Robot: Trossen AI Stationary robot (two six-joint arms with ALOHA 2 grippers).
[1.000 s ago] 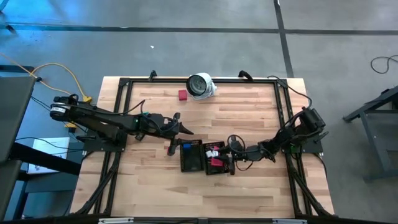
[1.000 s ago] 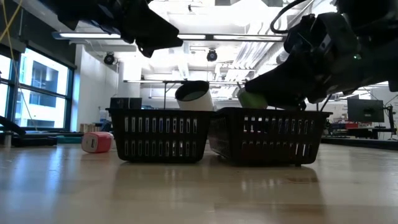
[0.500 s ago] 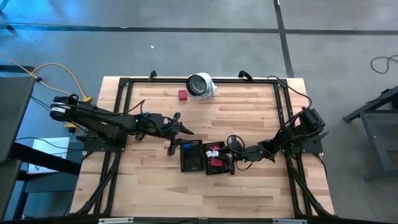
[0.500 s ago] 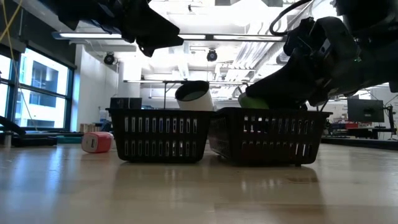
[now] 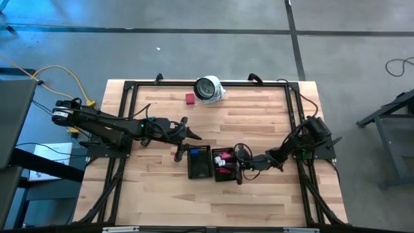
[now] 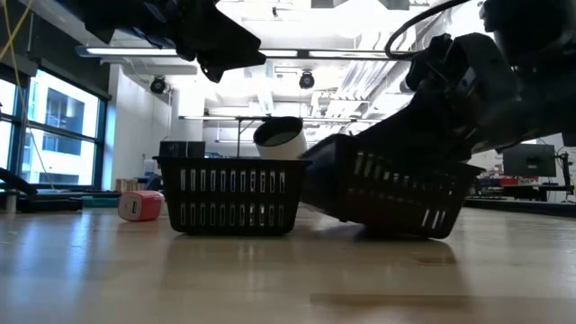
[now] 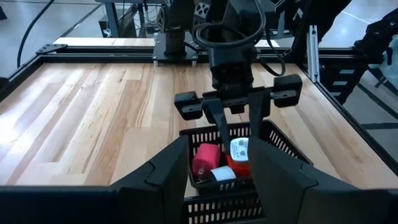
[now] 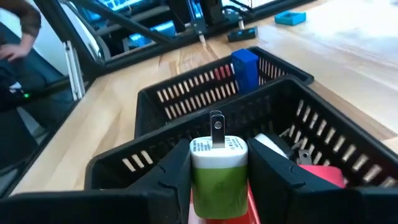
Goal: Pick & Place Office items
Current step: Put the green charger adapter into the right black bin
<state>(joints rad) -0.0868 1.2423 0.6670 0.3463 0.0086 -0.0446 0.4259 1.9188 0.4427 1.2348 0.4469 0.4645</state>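
The right gripper (image 8: 217, 180) has its two dark fingers clamped on a green charger plug (image 8: 217, 169), white-capped with metal prongs pointing up, held over the right-hand black mesh tray (image 8: 323, 134). In that tray lie a red piece (image 7: 205, 158), a white piece (image 7: 222, 175) and another red piece (image 7: 238, 152) (seen best from the left wrist). In the low view this tray (image 6: 396, 193) sits tilted, its side toward the neighbouring tray lifted off the wood, with the right arm pressing in from above. The left-hand tray (image 6: 232, 196) stands flat and just beside it; a blue piece (image 8: 245, 67) stands upright inside it.

The left gripper (image 5: 187, 134) hovers above the table (image 5: 259, 123) near the left tray's far corner, fingers parted and holding nothing.

Away from both arms, a pink-red piece (image 5: 189, 98) lies near the table's far edge, just beside a large round white-and-grey object (image 5: 208, 88). Beyond the table, a person's arm (image 8: 25, 28) shows in the right wrist view.
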